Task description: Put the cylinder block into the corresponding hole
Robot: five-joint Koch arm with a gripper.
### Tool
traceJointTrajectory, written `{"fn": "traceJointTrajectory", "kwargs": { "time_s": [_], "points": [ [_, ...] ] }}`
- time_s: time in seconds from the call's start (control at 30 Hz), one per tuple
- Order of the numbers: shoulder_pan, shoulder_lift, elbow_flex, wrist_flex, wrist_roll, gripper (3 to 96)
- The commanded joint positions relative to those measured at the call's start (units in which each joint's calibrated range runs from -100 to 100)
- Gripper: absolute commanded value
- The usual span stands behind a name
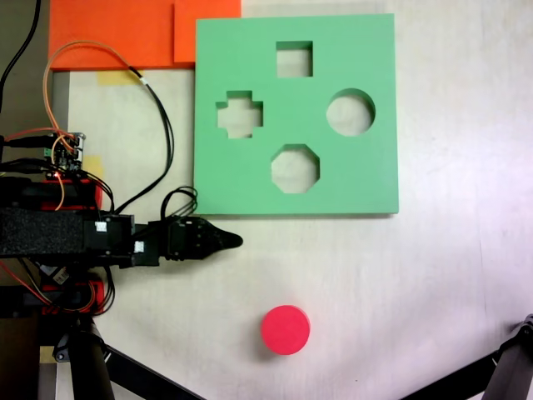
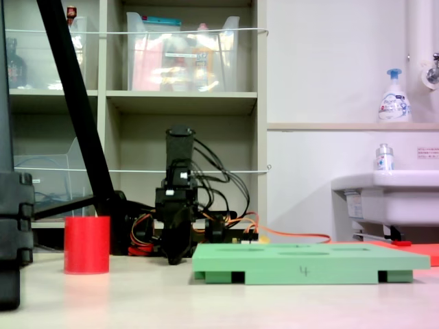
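Your hand (image 1: 226, 242) sits pinched closed and empty at left-centre, the cylinder block (image 1: 286, 329) well apart at bottom-centre.

One red cylinder block (image 1: 286, 329) stands on the worktop (image 1: 433, 283). One green foam board (image 1: 366, 179) lies there too, with four cut-outs: one round hole (image 1: 350, 112), one square (image 1: 294, 59), one cross (image 1: 240, 114) and one octagon (image 1: 295, 168). One robot arm (image 1: 58, 237) ends in one gripper (image 1: 229, 242). Two orange sheets (image 1: 108, 33) overlap at the board's corner. By the sink (image 2: 384, 195) in the second exterior view are two bottles (image 2: 394, 96).
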Motion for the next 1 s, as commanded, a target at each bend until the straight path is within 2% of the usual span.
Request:
{"fn": "traceJointTrajectory", "kwargs": {
  "time_s": [0.03, 0.13, 0.33, 0.53, 0.73, 0.87, 1.0],
  "points": [
    [0.3, -0.5, -0.9, -5.1, 2.8, 51.4],
    [0.0, -0.5, -0.9, 6.3, 9.1, 51.0],
    [-0.5, -0.5, -0.9, 40.2, 28.2, 47.9],
    [-1.7, -0.5, -0.9, 48.9, 49.4, 51.0],
    [0.5, -0.5, -0.9, 48.6, 50.7, 51.0],
    [-1.5, -0.5, -0.9, 47.5, 50.8, 47.8],
    [-3.6, -0.5, -0.9, 48.2, 50.5, 51.4]
  ]
}}
